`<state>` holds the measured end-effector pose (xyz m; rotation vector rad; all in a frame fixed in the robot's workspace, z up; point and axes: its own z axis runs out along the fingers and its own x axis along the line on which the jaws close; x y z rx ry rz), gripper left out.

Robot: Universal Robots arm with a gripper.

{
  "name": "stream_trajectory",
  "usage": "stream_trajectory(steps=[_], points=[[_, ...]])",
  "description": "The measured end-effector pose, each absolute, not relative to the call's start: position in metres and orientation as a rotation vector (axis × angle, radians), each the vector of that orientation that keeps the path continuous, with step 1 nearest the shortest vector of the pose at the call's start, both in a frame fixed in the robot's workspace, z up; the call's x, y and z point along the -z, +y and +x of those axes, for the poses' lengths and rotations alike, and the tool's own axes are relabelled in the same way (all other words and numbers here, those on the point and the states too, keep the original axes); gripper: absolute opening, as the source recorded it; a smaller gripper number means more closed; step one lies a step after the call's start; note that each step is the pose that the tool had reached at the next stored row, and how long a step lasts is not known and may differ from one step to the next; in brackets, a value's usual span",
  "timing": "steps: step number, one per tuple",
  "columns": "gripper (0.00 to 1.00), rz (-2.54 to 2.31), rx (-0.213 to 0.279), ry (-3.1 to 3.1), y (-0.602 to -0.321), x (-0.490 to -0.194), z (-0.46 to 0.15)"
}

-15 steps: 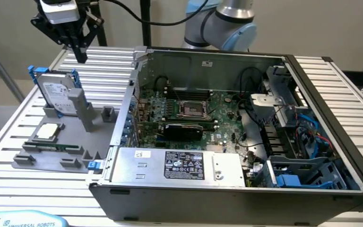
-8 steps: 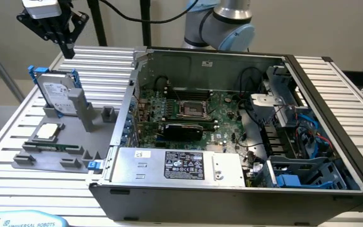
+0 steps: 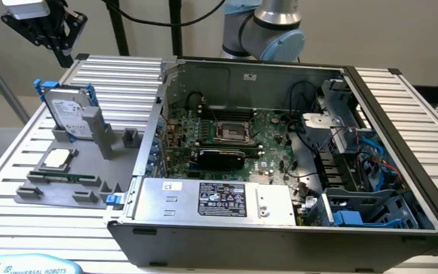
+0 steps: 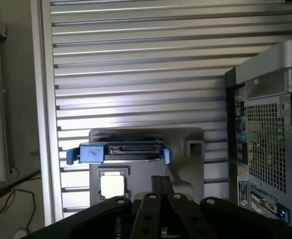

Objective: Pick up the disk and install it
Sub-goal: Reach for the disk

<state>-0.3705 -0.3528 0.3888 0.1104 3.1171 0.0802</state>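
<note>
The disk (image 3: 73,116) is a silver-gray drive with a white label in a blue carrier. It stands upright on its edge in a slot of the gray fixture (image 3: 67,188), at the exterior view's left. My gripper (image 3: 61,56) hangs well above it and slightly behind, fingers pointing down, holding nothing. In the wrist view the disk (image 4: 120,152) shows edge-on from above, connector side up, and my gripper (image 4: 161,183) has its black fingers pressed together, shut and empty, a clear distance over it.
The gray fixture also holds a square silver CPU chip (image 3: 57,159) and a memory stick (image 3: 63,178). The open computer case (image 3: 280,240) fills the slatted table's middle, with the motherboard (image 3: 227,134), power-supply box (image 3: 219,200) and blue drive bay (image 3: 364,214).
</note>
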Motion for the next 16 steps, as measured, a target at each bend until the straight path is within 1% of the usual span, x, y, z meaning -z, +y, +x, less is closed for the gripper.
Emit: stream_trajectory(steps=[11,16], points=[[0.11,0.111,-0.08,3.117,-0.346,-0.382,-0.421],[0.11,0.111,-0.08,3.121,-0.334,-0.381,-0.433]])
